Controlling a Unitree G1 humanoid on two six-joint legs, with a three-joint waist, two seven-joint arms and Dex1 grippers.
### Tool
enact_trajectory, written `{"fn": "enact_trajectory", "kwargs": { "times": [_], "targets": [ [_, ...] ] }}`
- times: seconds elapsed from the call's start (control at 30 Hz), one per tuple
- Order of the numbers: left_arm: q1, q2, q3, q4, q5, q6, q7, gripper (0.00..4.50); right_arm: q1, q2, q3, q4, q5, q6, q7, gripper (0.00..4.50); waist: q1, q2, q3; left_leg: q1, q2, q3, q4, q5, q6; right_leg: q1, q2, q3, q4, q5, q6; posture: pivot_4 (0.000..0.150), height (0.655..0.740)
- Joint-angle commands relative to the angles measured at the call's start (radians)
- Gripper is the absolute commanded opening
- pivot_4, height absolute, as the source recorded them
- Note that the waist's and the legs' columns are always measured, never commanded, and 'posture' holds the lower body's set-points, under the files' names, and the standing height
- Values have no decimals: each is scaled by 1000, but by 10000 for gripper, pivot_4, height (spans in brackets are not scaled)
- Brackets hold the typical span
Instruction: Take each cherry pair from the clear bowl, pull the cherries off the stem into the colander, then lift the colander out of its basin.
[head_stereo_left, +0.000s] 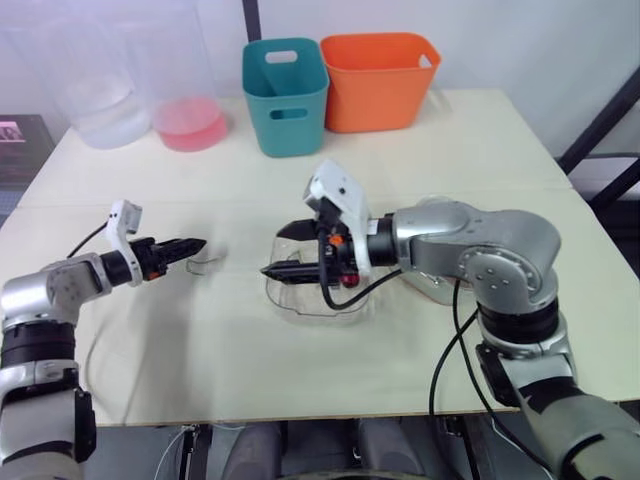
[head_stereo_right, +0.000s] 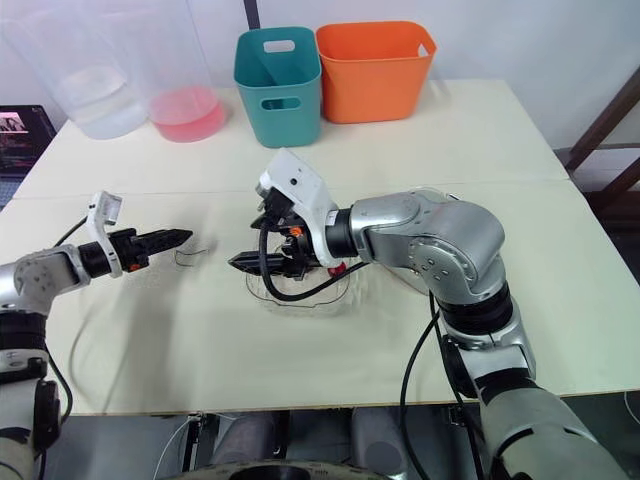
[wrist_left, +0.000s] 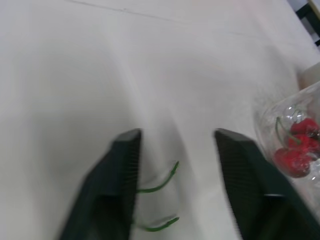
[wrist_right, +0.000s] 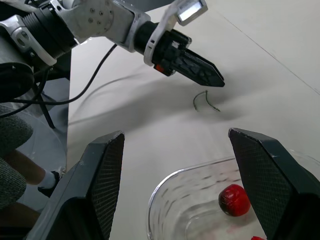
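The right end effector (wrist_right: 176, 136) hangs with its fingers spread wide over the clear bowl (wrist_right: 185, 210), where glossy red cherries (wrist_left: 295, 150) lie. The left end effector (wrist_left: 179, 135), likewise spread, grips nothing. A bare green stem (wrist_left: 157, 186) lies on the cream surface (head_stereo_left: 300, 180) by its fingers. Behind stand a teal bin (head_stereo_left: 285, 95) and an orange bin (head_stereo_left: 378, 80).

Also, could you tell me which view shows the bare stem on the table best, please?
The left wrist view: the stem lies close up, green, between the open left fingers. The right wrist view shows it whole but small, just past those fingers. The eye views show a faint thin curve.
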Motion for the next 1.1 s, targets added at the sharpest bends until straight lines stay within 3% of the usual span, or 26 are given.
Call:
{"fn": "enact_trajectory", "kwargs": {
  "times": [0.03,0.3,0.47,0.57,0.77,1.1],
  "targets": [
    [-21,55,43,-21,-9,-11,-27,44424,-4,-4,-11,-10,-4,-16,-1,36212,-1,0,0,0,0,0,0,0,0,0,0,0,0,0,0,1500,7400],
    [3,211,27,-81,45,-157,-144,44424,-12,-112,-46,33,-34,-35,37,36212,3,0,0,0,0,1,-1,0,0,0,0,0,-1,0,0,1500,7400],
    [-29,255,26,-299,-17,-131,-203,44424,-24,-246,-18,79,-83,-31,77,36212,10,0,0,-1,0,1,-1,0,0,1,-1,0,-4,0,0,1500,7400],
    [-52,276,-8,-461,-50,-112,-238,44424,-41,-299,77,89,-124,-20,108,36212,5,0,0,-1,-1,2,-1,0,1,2,-1,0,-5,0,0,1500,7400],
    [-51,301,-72,-655,-87,-93,-289,44424,-91,-297,282,100,-256,-122,166,36212,-23,1,1,0,2,4,-3,-1,1,0,2,1,-4,0,0,1500,7400],
    [88,399,-125,-784,-1,-180,-336,44424,-175,-235,480,210,-458,-243,248,36212,-19,1,1,0,2,4,-1,-1,1,0,2,2,-4,0,0,1500,7400]
  ]
}}
